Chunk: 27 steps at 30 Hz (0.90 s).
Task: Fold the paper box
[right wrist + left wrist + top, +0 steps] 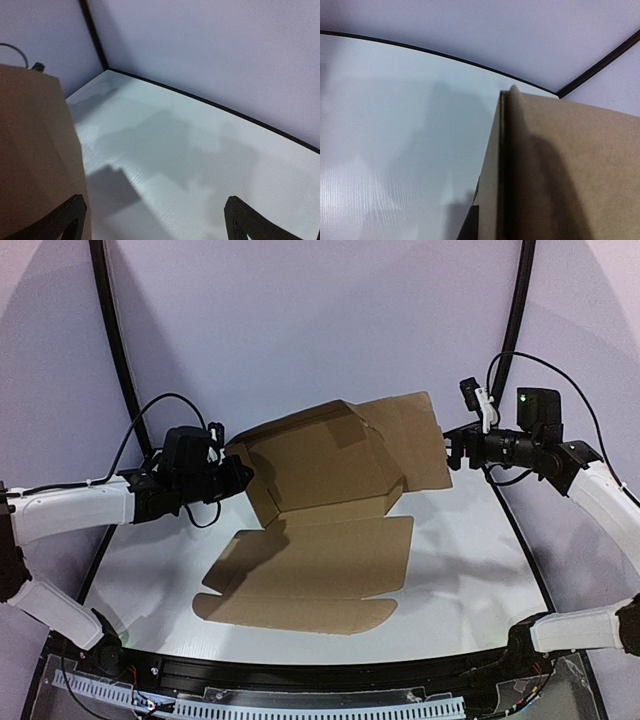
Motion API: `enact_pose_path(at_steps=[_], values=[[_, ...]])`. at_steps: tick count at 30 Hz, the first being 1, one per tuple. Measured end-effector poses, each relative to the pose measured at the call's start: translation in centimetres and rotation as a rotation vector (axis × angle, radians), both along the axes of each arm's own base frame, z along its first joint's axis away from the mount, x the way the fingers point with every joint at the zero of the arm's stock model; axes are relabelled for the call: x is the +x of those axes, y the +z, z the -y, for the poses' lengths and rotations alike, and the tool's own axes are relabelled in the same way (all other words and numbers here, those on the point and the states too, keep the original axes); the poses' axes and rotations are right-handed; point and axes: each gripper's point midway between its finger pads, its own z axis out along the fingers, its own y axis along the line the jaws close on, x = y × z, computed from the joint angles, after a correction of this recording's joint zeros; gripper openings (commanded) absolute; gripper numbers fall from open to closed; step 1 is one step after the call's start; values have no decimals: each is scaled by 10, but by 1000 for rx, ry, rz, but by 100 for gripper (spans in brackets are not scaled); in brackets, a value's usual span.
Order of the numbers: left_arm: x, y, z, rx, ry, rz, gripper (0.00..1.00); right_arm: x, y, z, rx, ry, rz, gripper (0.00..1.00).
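**Part-formed paper box, pinched at its left corner, right fingers wide beside its flap**

Top view: the paper box (pixel 330 480) sits mid-counter (pixel 470 580), its rear walls raised and tilted and its long front flap lying flat. The left fingers (pixel 236 474) are pressed together on the left corner wall. The right fingers (pixel 452 448) stand apart just beside the right flap; I cannot tell whether they touch it. Left wrist view: a thin wall edge runs up the frame. The sheet looks light and springy, and I judge it would buckle if squeezed mid-panel. Right wrist view: both fingers gape, with cardboard just beside one of them. The best hold is probably on an edge close to a crease.
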Motion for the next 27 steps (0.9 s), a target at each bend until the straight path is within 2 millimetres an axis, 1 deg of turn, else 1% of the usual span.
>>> enact_pose_path(at_steps=[4, 9, 14, 20, 23, 27], values=[[-2, -4, -4, 10, 19, -30, 1, -22, 8, -21, 51, 173, 21, 98], [-3, -7, -8, 26, 40, -62, 1, -40, 17, -37, 104, 312, 31, 98], [-4, -5, -8, 29, 39, -73, 1, -48, 14, -50, 116, 385, 19, 98], [-5, -7, -9, 30, 42, -87, 1, -53, 0, -76, 121, 480, -26, 98], [-6, -9, -9, 26, 45, -97, 1, -56, -3, -90, 133, 527, -32, 98], [-5, -11, -9, 19, 53, -108, 1, -56, -4, -102, 154, 557, -43, 98]])
